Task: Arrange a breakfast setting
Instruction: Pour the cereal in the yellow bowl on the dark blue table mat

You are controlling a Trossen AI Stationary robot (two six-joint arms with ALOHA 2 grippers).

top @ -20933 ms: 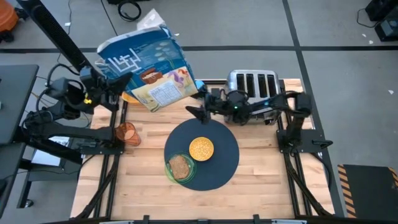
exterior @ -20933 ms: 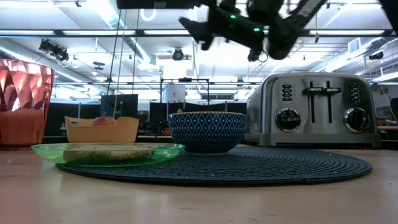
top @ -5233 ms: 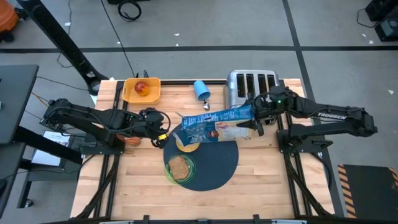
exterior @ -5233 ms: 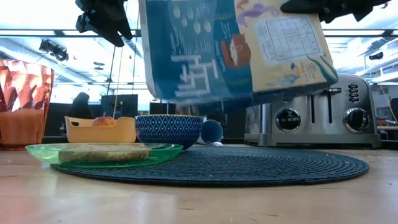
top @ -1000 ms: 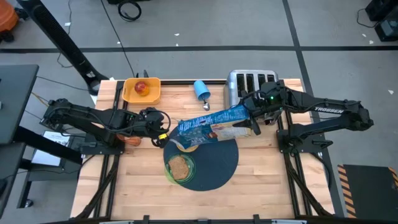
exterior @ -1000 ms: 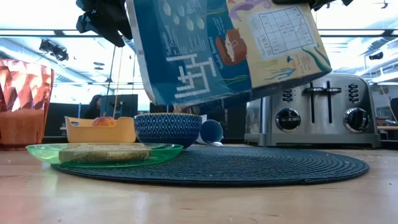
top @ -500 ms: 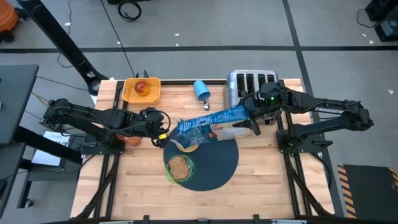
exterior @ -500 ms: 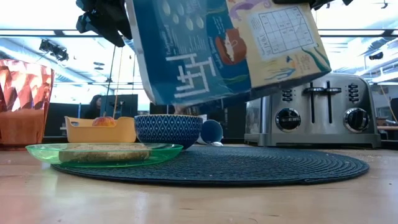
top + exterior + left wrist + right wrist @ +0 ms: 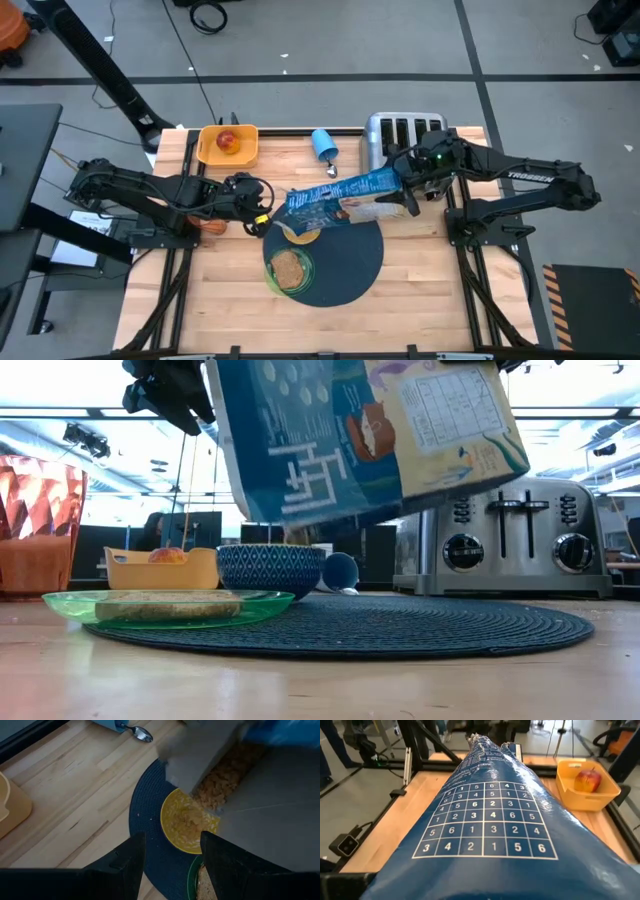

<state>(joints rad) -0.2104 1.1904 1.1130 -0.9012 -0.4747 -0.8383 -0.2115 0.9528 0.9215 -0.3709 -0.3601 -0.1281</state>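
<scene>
The right gripper (image 9: 412, 187), at 2 o'clock on the table, clamps the tall blue cardboard cereal box (image 9: 343, 198), long axis tilted toward 8 o'clock, mouth above the small yellow cereal bowl (image 9: 187, 823) on the round dark blue-grey mat (image 9: 355, 262); the left gripper (image 9: 258, 200) waits at 9 o'clock, jaws parted, nearer the bowl

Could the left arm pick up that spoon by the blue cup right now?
Probably yes. The spoon lies in the open by the blue cup, and the cereal box, held by the right tool over the yellow bowl, hangs to the side of the left tool's way to it.
</scene>
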